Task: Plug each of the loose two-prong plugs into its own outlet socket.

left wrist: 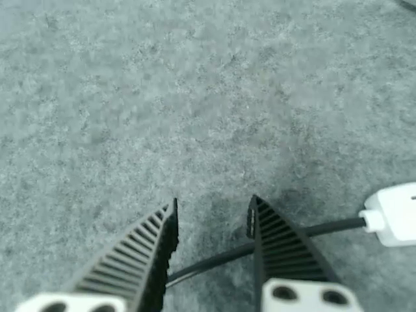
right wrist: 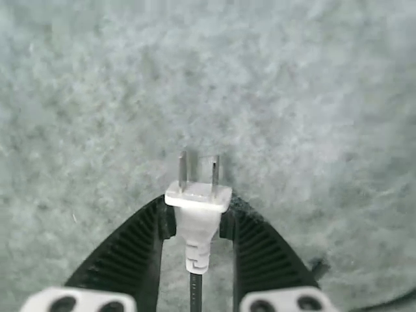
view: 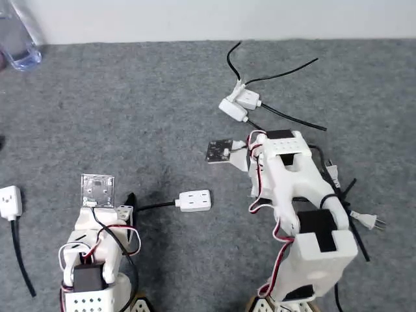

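Observation:
My right gripper [right wrist: 197, 211] is shut on a white two-prong plug [right wrist: 197, 200], whose metal prongs point away from it over the grey carpet. In the high view this gripper [view: 242, 156] sits mid-table, right of centre. A white outlet socket [view: 195, 200] lies in the middle, and its black cable [left wrist: 214, 259] runs between the fingers of my open left gripper [left wrist: 213, 207], which holds nothing. That socket's end [left wrist: 395, 221] lies just beside the left gripper [view: 128, 200]. A second white socket [view: 10, 200] lies at the far left edge.
Two white cable ends [view: 239, 104] with black leads lie together behind the right gripper. Another two-prong plug [view: 370, 222] lies beside the right arm's base among black cables. A clear bottle [view: 16, 39] stands at the back left corner.

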You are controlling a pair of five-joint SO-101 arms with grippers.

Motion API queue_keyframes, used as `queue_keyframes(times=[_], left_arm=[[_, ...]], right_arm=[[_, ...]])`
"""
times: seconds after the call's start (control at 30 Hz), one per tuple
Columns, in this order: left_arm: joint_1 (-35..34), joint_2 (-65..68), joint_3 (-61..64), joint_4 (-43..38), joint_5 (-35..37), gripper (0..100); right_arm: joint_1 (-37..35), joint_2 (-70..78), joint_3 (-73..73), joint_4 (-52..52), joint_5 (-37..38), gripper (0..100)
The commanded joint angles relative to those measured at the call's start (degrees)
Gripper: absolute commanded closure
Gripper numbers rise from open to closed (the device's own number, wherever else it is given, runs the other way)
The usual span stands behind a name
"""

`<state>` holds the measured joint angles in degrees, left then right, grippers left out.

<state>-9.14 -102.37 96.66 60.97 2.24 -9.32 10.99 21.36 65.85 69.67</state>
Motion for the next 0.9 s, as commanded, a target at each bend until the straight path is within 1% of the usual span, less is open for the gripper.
queue_keyframes(times=[0.0,0.07,0.2,0.3,0.43,0.53,0.67,0.8,0.87], left_arm=[[0.3,-0.4,-0.1,-0.6,-0.2,83],[0.4,-0.4,-0.1,-2.5,-0.3,83],[2.3,-0.4,-0.1,-6.8,-0.2,83],[3.1,-0.5,-0.1,-12.1,0.3,83],[4.8,-0.5,-0.2,-18.7,8.4,83],[9.2,-0.5,-0.2,-21.2,14.3,83],[15.1,-0.5,-0.5,-23.0,21.3,83],[16.2,-0.5,-0.5,-29.0,26.2,83],[16.3,-0.5,-0.5,-30.4,28.8,83]], right_arm=[[-3.6,-8.1,-0.5,5.1,-1.8,99.0],[-5.8,-11.6,-0.4,8.0,-2.1,99.0],[-9.4,-16.7,-0.4,10.1,-7.0,99.0],[-11.6,-18.3,-0.4,10.1,-10.5,99.0],[-14.5,-18.6,-0.4,9.9,-14.5,99.0],[-16.1,-18.5,-0.4,9.5,-16.4,99.0],[-17.5,-18.5,-0.4,9.5,-16.6,99.0],[-17.6,-18.5,-0.4,9.5,-17.0,99.0],[-17.7,-18.7,-0.7,9.5,-17.9,99.0]])
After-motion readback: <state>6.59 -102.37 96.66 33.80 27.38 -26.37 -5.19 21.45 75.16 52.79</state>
